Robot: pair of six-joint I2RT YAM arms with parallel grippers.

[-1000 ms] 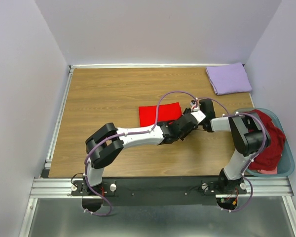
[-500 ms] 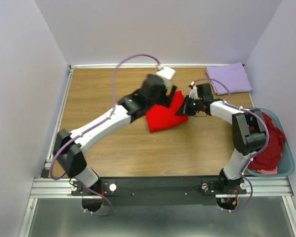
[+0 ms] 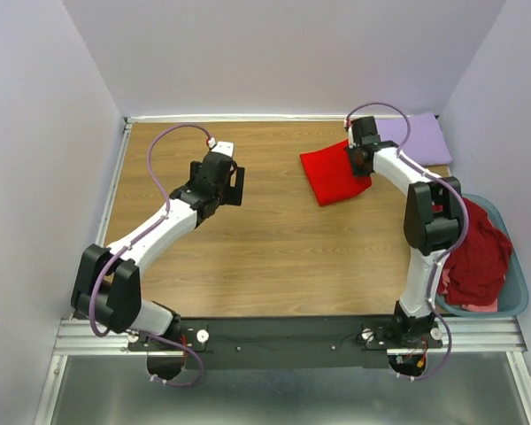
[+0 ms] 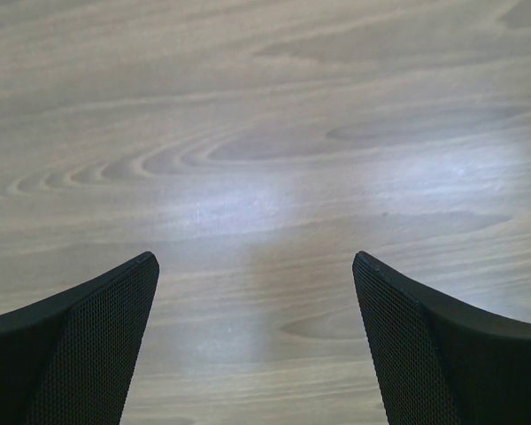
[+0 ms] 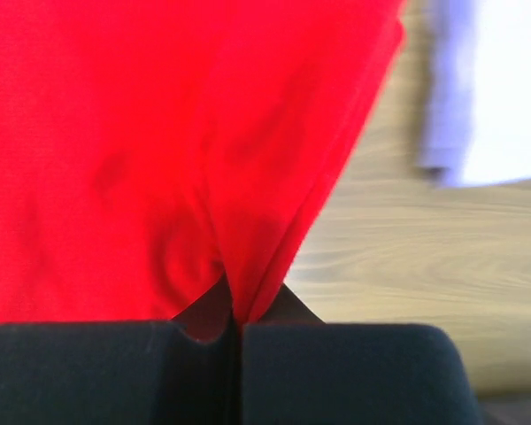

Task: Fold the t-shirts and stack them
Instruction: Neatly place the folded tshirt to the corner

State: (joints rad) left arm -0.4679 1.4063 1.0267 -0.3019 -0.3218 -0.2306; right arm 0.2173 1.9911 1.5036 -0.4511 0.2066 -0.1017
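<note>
Red shirt (image 3: 334,175): folded to a compact rectangle, far right part of the table (image 3: 248,257), just beside the lavender shirt (image 3: 420,137) but not on it. One edge was clamped in the right gripper (image 3: 357,161), whose jaws were closed tight on the cloth; the wrist view showed the fabric bunched where they met. The shirt lay mostly on the table, with the clamped edge lifted a little.

Lavender shirt: folded, flat in the far right corner, nothing on top of it. It was probably the base of the stack.

Maroon shirts (image 3: 478,257): an unfolded heap in the basket (image 3: 513,305) at the right edge, spilling over its rim. Their number could not be told.

Left gripper (image 3: 234,186): fingers spread wide, holding nothing, over bare wood on the left side, well apart from every shirt.

Progress, as judged: two shirts were folded and none stacked. Setting the red shirt on the lavender one looked like the step in hand. All of the maroon heap was left to fold and stack, so the task appeared less than half done.
</note>
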